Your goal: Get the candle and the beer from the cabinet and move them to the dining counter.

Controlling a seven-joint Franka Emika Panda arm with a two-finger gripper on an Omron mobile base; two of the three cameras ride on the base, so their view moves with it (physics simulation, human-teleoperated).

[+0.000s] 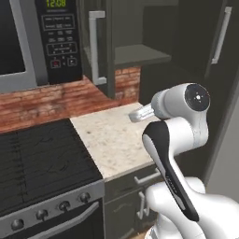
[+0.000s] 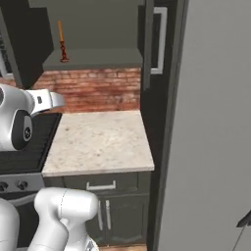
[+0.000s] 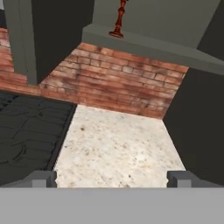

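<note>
There, the candle [image 2: 62,43] stands at the cabinet [image 2: 93,59] shelf's left front corner; the tool [image 3: 112,178] hangs released.

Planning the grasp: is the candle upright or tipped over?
Upright: the candle stands on its holder on the cabinet shelf, orange stick pointing straight up.

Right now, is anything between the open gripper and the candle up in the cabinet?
Nothing visible blocks it. The candle stands alone on the shelf of the cabinet, whose doors are swung open. In the hand view the gripper is open above the small beige counter, with only brick wall and open air up to the shelf.
</note>
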